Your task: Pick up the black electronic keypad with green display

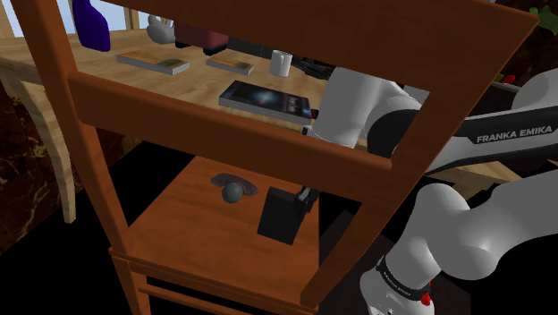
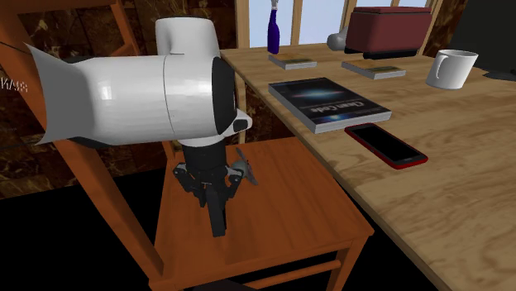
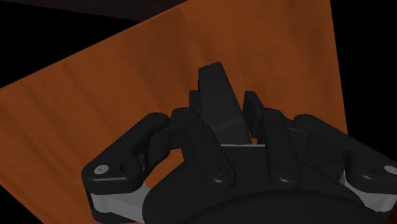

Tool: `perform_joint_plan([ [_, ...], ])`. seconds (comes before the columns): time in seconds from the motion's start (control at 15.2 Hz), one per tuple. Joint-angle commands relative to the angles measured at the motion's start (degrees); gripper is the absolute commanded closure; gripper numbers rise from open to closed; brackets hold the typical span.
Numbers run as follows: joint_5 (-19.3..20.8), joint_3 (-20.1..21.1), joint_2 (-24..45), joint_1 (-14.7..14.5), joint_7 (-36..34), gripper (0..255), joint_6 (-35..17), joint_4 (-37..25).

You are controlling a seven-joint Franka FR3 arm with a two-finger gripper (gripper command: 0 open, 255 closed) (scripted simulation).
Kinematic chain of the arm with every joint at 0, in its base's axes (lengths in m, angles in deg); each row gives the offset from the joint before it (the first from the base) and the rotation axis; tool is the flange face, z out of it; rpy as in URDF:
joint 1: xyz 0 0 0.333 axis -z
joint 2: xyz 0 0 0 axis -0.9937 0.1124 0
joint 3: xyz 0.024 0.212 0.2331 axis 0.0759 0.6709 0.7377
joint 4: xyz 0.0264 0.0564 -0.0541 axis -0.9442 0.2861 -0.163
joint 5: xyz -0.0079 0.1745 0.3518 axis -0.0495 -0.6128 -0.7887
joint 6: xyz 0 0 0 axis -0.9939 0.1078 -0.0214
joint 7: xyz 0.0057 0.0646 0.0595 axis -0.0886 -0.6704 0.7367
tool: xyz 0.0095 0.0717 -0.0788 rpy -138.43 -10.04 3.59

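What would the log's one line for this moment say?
jaws: shut on keypad | keypad: upright, over chair seat | lifted: cannot tell

A reddish-brown wooden chair (image 2: 289,198) stands near a pale wooden desk (image 2: 463,174); bright windows (image 2: 318,21) lie far behind.

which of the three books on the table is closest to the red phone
The large dark-covered book, lying right beside the flat red-edged phone. The two smaller books sit farther back along the wooden table.
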Motion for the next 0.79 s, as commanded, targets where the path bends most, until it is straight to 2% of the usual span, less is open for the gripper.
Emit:
perform_joint_plan([
  [0.0,0.0,0.0,0.0,0.0,0.0,255,0.0,0.0],
  [0.33,0.0,0.1,0.2,0.0,-0.1,255,-0.1,-0.1],
  [0.73,0.5,-0.6,-1.1,0.2,-0.1,255,5.0,-3.9],
])
